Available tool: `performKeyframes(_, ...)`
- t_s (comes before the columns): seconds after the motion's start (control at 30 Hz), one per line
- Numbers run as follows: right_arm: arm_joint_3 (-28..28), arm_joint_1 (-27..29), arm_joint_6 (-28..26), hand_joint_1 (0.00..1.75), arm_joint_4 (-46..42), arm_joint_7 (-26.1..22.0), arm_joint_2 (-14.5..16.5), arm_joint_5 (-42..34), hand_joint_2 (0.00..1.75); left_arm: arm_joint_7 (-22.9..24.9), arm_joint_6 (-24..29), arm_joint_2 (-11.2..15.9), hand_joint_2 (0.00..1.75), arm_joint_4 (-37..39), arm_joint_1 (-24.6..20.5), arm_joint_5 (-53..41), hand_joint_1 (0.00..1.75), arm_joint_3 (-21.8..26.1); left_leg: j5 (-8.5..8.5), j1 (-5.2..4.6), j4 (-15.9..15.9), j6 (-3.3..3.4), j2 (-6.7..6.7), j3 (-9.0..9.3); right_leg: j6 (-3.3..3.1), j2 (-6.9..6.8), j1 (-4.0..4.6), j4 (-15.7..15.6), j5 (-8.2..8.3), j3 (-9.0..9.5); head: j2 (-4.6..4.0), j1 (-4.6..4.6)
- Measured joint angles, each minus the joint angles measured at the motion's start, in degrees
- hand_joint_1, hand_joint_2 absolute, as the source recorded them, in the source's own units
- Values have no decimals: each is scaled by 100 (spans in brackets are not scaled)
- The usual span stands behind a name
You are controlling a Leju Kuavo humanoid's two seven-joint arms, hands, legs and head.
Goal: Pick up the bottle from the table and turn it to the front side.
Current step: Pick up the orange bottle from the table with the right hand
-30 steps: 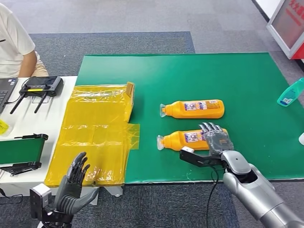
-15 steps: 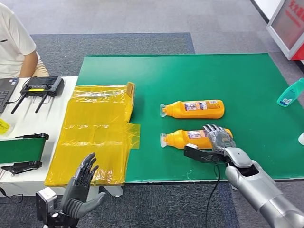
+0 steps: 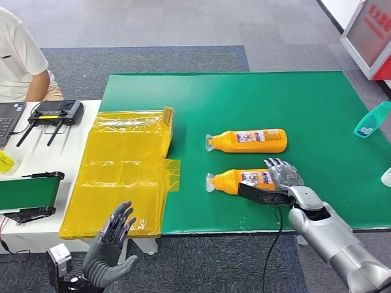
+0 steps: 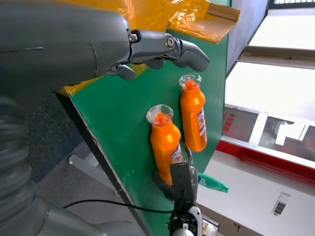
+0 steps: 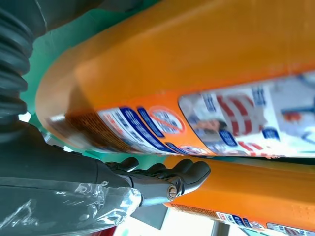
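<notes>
- Green mat (image 3: 277, 97) covers the table in the head view: two orange bottles lie on their sides, the near bottle (image 3: 237, 180) under the right hand (image 3: 282, 176), fingers draped over its base end; whether they grip, I cannot tell.
- Left wrist view: left hand (image 4: 163, 49) hangs off the table edge, fingers apart, holding nothing.
- Right wrist view: dark fingers (image 5: 178, 174) wedge between both bottles.

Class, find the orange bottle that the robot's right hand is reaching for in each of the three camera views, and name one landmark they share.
Head view: nearer orange bottle, lying on the mat, right hand over its base.
Left wrist view: the bottle closer to the black wrist unit.
Right wrist view: large orange body across the picture.
Shared landmark: green mat.
</notes>
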Motion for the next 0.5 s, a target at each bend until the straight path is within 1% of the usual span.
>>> performKeyframes(0.03,3,-5,0,0,10,1,4,0,175,1,0,8,175,0,1,0,0,-9,1,0,0,1,0,1,2,0,0,-1,1,2,0,-1)
performKeyframes(0.07,6,-9,0,23,20,1,7,1,175,1,0,14,175,0,1,1,0,-14,1,0,0,2,0,2,4,0,0,-1,3,3,0,-1)
performKeyframes(0.17,16,-21,9,154,40,-5,15,5,175,1,1,28,175,0,1,6,0,-22,3,0,0,2,0,4,5,0,0,-3,7,5,0,-1)
performKeyframes(0.2,21,-22,19,175,47,-14,16,9,175,0,2,32,175,0,0,8,0,-23,4,0,0,3,0,4,5,0,0,-3,8,5,0,-1)
performKeyframes(0.5,85,-81,62,175,73,-145,18,-47,175,-30,17,73,175,0,0,25,0,-22,9,-1,0,6,0,1,4,0,-1,-4,12,2,0,-1)
